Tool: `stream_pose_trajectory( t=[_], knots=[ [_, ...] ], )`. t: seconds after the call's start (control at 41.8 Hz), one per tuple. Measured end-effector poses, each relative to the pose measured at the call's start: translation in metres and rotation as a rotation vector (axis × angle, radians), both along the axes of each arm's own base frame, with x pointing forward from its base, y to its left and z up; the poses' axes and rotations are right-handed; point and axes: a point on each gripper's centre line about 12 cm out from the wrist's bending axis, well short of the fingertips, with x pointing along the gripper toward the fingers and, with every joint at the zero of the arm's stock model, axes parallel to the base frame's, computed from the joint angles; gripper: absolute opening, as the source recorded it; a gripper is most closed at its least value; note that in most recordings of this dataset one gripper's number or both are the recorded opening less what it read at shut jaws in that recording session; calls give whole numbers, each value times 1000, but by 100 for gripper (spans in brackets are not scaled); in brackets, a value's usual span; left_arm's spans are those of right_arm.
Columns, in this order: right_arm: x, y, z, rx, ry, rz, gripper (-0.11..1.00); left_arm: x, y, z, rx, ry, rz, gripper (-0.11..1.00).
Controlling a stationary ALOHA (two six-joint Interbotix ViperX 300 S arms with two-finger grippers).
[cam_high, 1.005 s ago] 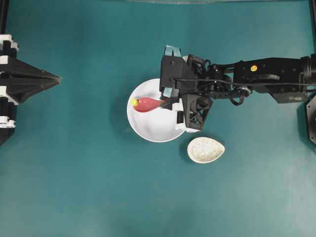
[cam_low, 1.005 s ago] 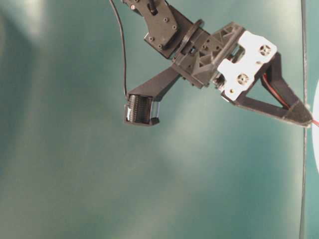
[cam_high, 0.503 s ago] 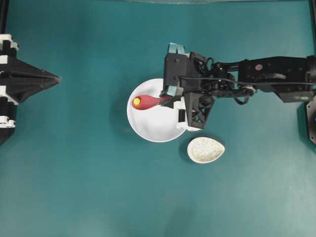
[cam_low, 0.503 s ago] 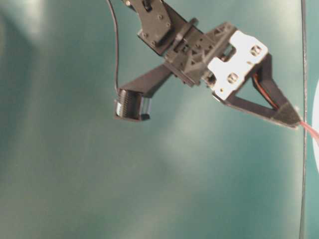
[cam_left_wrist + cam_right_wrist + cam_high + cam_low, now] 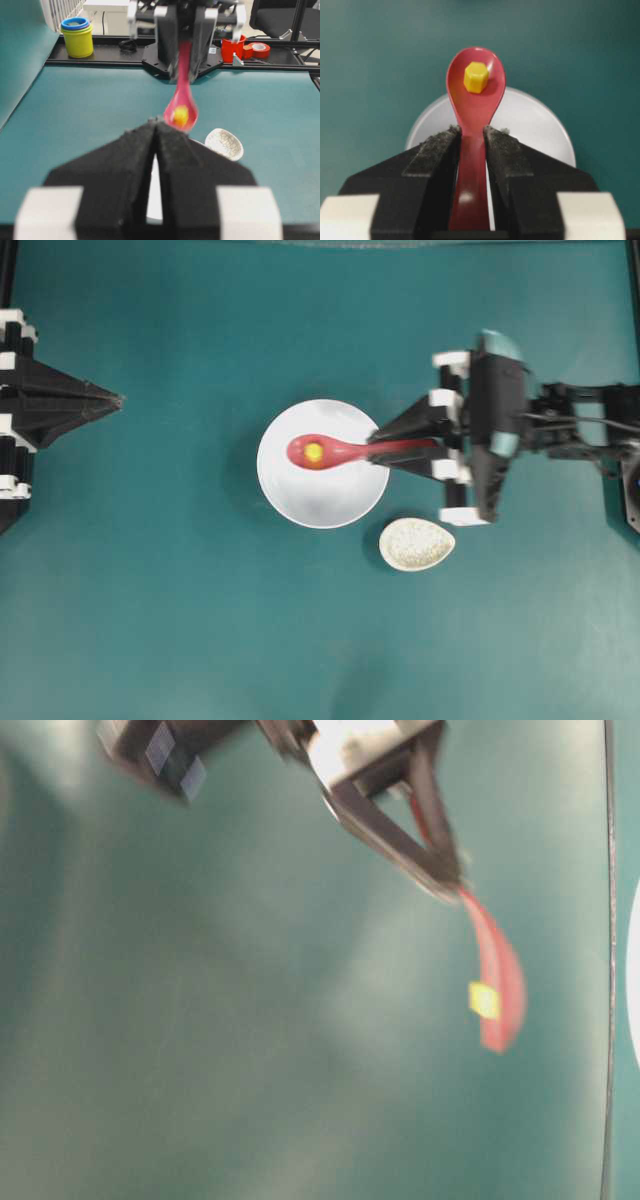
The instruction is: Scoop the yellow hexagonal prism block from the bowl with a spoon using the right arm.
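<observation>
From overhead, the right gripper (image 5: 385, 450) pinched the handle of the red spoon (image 5: 345, 451), its scoop carrying the yellow hexagonal block (image 5: 313, 452) over the white bowl (image 5: 322, 495) mid-table; a speckled spoon rest (image 5: 417, 544) lay just beside. At the table's left edge the left gripper (image 5: 118, 398) sat pressed together. The right wrist view showed both pads (image 5: 437, 150) clamping the handle.

A speckled oval dish (image 5: 417, 544) sits on the teal table (image 5: 150, 590).
</observation>
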Motion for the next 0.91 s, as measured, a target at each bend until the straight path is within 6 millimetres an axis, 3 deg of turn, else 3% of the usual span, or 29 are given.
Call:
stream_pose_trajectory(
  t=[0.215,0.91],
  knots=[
    [-15,0,1,-2,-30,-4,23,0,0,0,0,2,0,0],
    [-15,1,0,-2,-30,-1,23,0,0,0,-2,3,0,0]
  ],
)
